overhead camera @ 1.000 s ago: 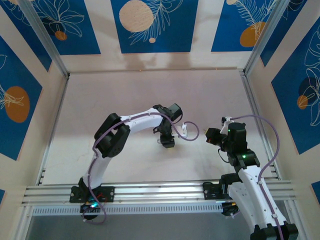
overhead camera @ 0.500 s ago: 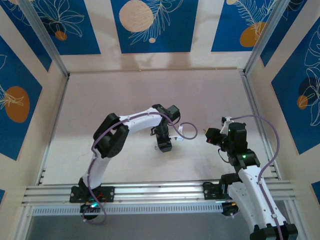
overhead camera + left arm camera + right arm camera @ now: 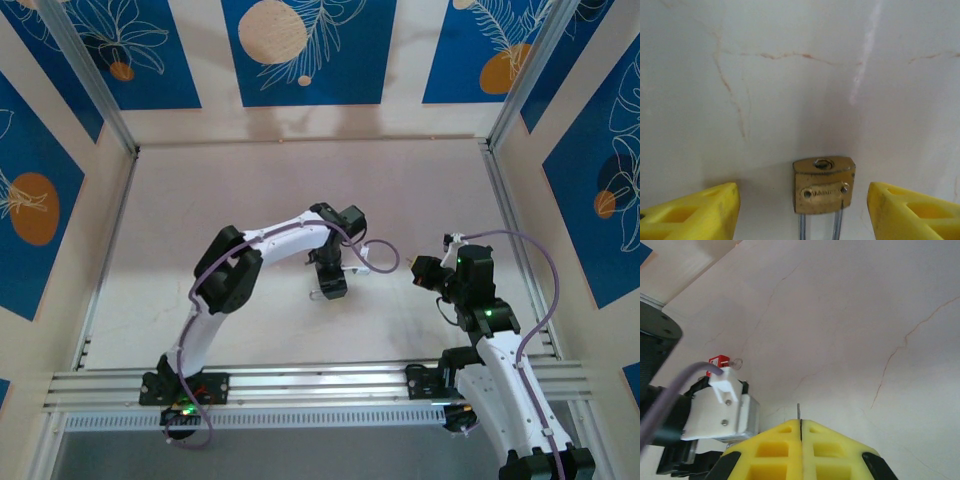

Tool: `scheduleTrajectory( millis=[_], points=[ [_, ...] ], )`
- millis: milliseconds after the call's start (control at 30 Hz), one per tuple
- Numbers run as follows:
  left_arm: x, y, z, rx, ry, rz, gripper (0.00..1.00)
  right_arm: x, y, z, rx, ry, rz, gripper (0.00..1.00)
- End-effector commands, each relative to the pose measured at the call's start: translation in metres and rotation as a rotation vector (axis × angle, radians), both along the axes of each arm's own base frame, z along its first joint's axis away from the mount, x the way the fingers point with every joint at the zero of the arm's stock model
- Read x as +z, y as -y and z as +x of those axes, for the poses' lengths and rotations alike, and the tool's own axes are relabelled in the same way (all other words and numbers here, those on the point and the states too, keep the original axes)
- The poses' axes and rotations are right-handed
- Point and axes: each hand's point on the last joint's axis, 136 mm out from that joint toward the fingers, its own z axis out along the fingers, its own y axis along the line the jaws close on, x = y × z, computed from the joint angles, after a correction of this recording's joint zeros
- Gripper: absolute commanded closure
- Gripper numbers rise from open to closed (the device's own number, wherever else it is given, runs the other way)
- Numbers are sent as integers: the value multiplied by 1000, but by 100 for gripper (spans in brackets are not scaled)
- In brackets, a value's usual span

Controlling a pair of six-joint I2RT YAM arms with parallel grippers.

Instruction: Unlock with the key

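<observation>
Padlock (image 3: pixel 824 186) lies flat on the table (image 3: pixel 790 75) at 6 o'clock in the left wrist view. Its brass body is between the yellow fingers (image 3: pixel 700 212) of the left hand (image 3: pixel 802 196) and touches neither. That hand stands wide and holds nothing. The keyway (image 3: pixel 823 163) faces 12 o'clock and the shackle (image 3: pixel 801 227) runs off toward 6 o'clock. From above, the right hand (image 3: pixel 420 271) sits at 3 o'clock of the left one, apart from it, and is pinched shut. In its own view a thin sliver of metal stands out of the seam, which I take for the key (image 3: pixel 798 412).

Risk, as I judge it: the lock is loose. If the key presses the keyway before the left hand clamps the body, the padlock will likely skid toward 6 o'clock or swing round. The body sits a little nearer the finger at 3 o'clock, so a closing grip could nudge it askew. The key is held by a slim pinch and may twist when turned. The wrists are close, with a purple cable (image 3: pixel 692 370) near them.

Hidden: the shackle's bow is cut off by the frame edge, so I cannot tell whether the lock is fastened. Most of the key is buried between the pads. A small red thing (image 3: pixel 717 361) beyond the left wrist is too small to name.
</observation>
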Motion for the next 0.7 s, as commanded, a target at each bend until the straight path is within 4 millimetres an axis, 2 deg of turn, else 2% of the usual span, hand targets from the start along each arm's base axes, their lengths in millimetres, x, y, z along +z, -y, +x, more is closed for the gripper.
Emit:
scheduleTrajectory(
  millis=[0, 467, 667],
  points=[
    [-4, -3, -5, 1, -8, 51, 33, 13, -2, 2, 19, 43, -1, 100],
    [-19, -5, -26, 21, 20, 128, 39, 12, 0, 2, 12, 43, 4, 100],
    [-34, -21, -14, 51, 133, 214, 46, 12, -1, 1, 15, 45, 8, 100]
  ],
)
